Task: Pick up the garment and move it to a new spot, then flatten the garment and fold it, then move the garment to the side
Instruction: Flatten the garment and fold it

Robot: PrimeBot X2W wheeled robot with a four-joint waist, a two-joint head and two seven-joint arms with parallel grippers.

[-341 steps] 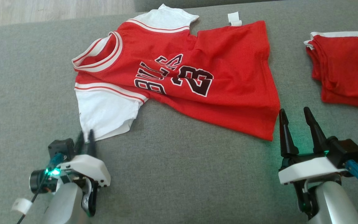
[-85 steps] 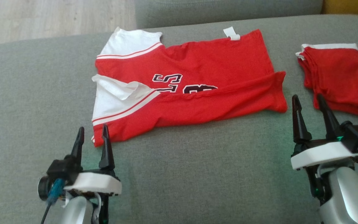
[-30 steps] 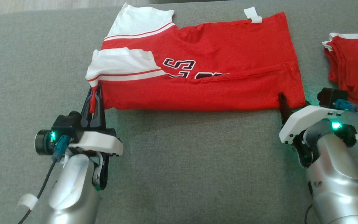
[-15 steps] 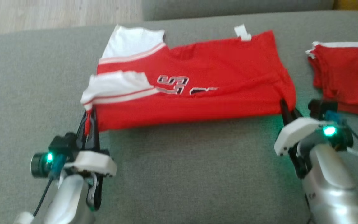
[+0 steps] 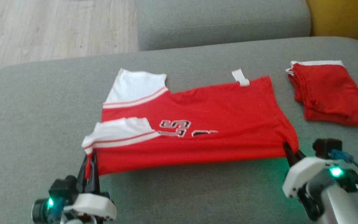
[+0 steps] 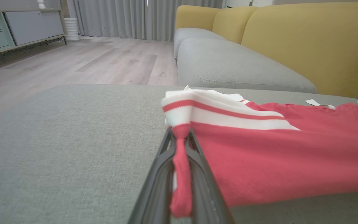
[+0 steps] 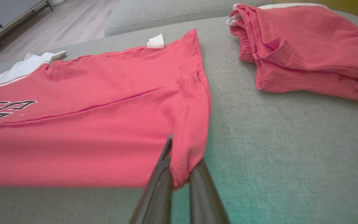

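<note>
The garment (image 5: 204,124) is a red jersey with white sleeves and dark lettering, folded lengthwise on the grey cushion. Its near folded edge hangs lifted between my two grippers. My left gripper (image 5: 89,161) is shut on the collar-end corner, and in the left wrist view the red fabric (image 6: 182,174) is pinched between the fingers (image 6: 157,186). My right gripper (image 5: 291,152) is shut on the hem-end corner (image 7: 185,168), the cloth caught between its dark fingers (image 7: 158,183). The far half of the garment (image 7: 89,93) still lies on the cushion.
A folded pair of red shorts (image 5: 328,90) lies at the right on the grey cushion (image 5: 42,102). A second grey cushion (image 5: 222,21) sits behind, with a yellow sofa back (image 5: 343,18) at the far right. Wooden floor (image 5: 51,28) lies beyond the far left edge.
Both grippers have pulled back toward me and lifted the near edge of the garment. The head camera has tilted up, so the whole scene sits lower in the picture.
</note>
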